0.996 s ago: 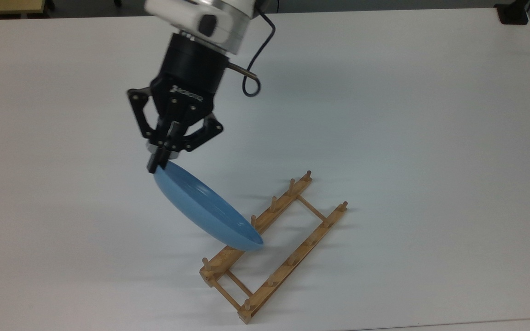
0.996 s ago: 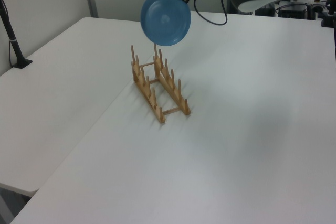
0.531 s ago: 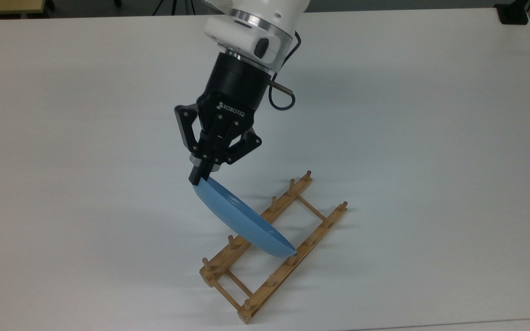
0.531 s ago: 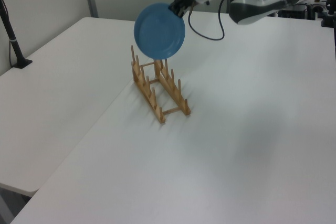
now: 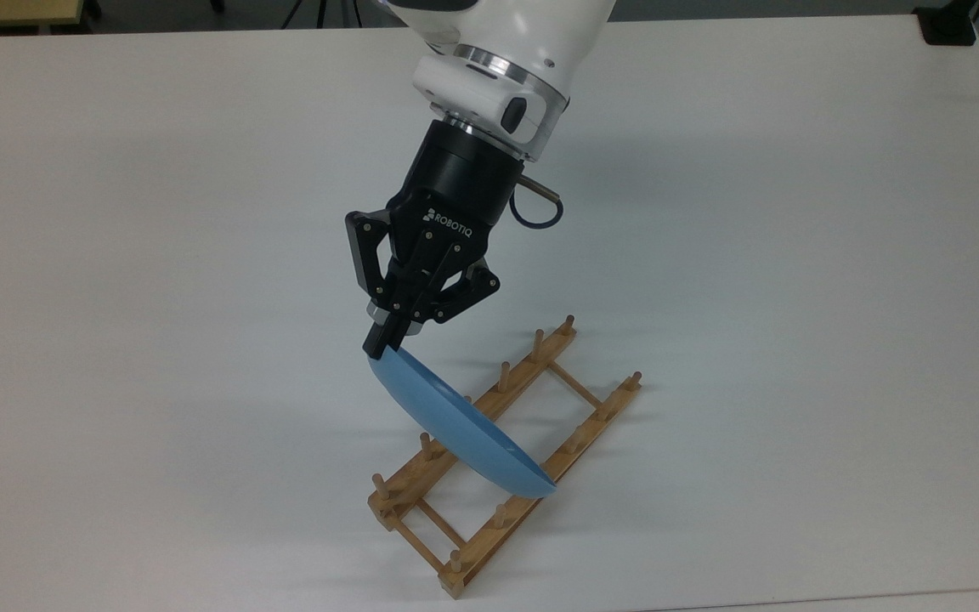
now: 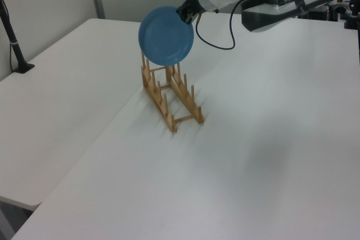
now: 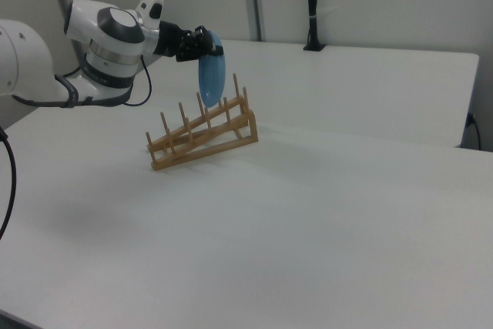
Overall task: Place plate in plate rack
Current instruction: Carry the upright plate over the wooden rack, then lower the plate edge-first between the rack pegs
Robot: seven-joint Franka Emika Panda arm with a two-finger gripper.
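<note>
Holding: my black two-finger gripper (image 5: 381,347) is pinched narrow on the rim of the round, glossy, light-blue plate (image 5: 455,429), gripping it at about the plate's 11 o'clock in the top view.

Plate position: it hangs on edge, tilted, above the long light-brown wooden peg rack (image 5: 502,450); its low end sits toward 5 o'clock from my fingers, over the rack's middle pegs. I cannot tell whether it touches a peg yet.

Handling: I judge the plate stiff, fairly light and slippery. Held by one rim point, it could swing or slide, so a slow descent suits it. The rim is the only sensible hold, since the face is too broad for my span.

Rack: it rests on the white table (image 5: 795,212), its low end in the top view close to the table's edge.

Top view: shows the plate nearly edge-on and its slant across both rails.

Left view: shows the plate (image 6: 166,36) face-on as a full disc, its bottom overlapping the upper pegs of the rack (image 6: 170,95).

Right view: shows the plate (image 7: 210,77) as a thin upright sliver above the rack (image 7: 202,138), at the end toward 1 o'clock.
</note>
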